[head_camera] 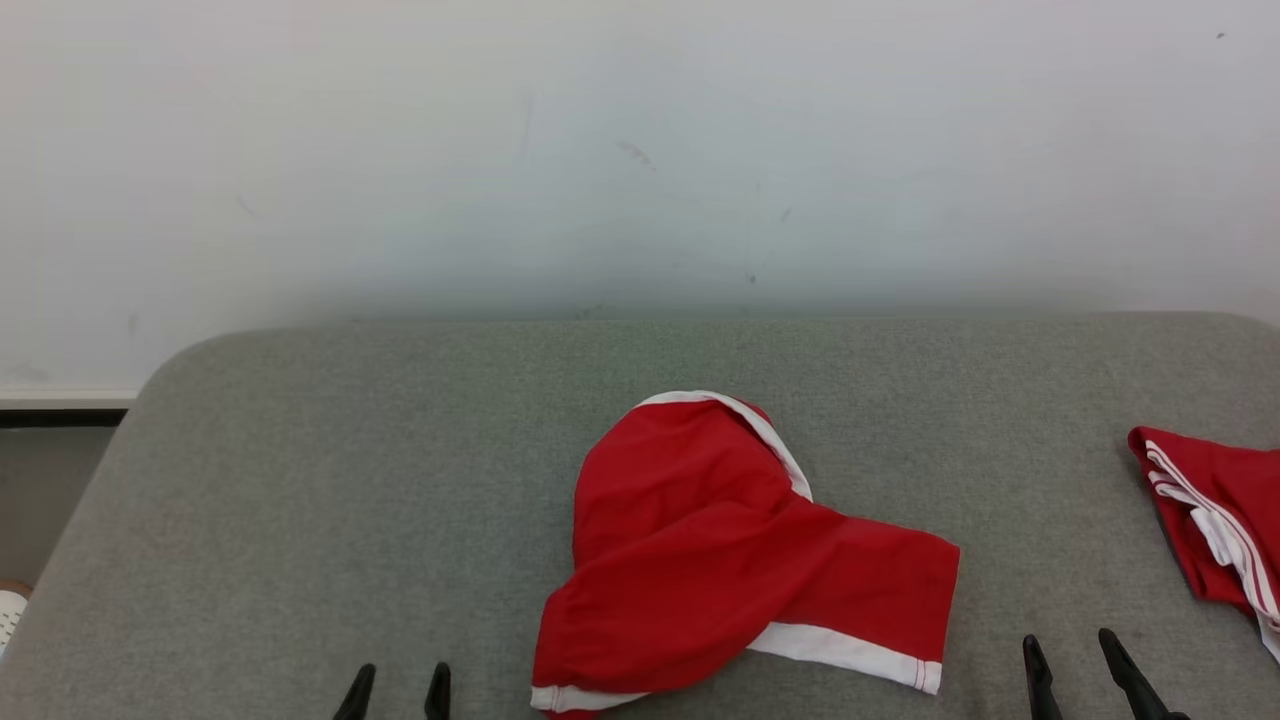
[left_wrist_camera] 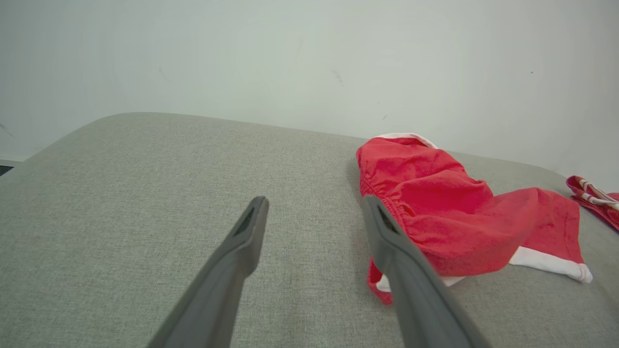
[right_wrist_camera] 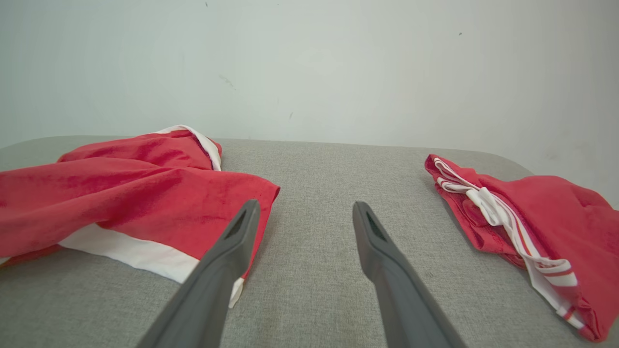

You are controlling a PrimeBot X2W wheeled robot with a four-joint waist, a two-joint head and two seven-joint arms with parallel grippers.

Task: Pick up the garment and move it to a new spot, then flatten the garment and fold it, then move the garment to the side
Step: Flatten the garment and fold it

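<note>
Lying crumpled near the front middle of the grey padded surface (head_camera: 300, 480), the red garment (head_camera: 700, 540) with white trim is touched by nothing. The left gripper (head_camera: 402, 670) sits just left of it, the right gripper (head_camera: 1068, 638) between it and a second red garment (head_camera: 1210, 510); both sets of jaws are spread and empty.

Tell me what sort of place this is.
Probably an indoor room, maybe a clothes-folding setup: a grey fabric-covered surface with rounded corners against a plain white wall, a crumpled red garment on it, a red striped garment to its right.
</note>
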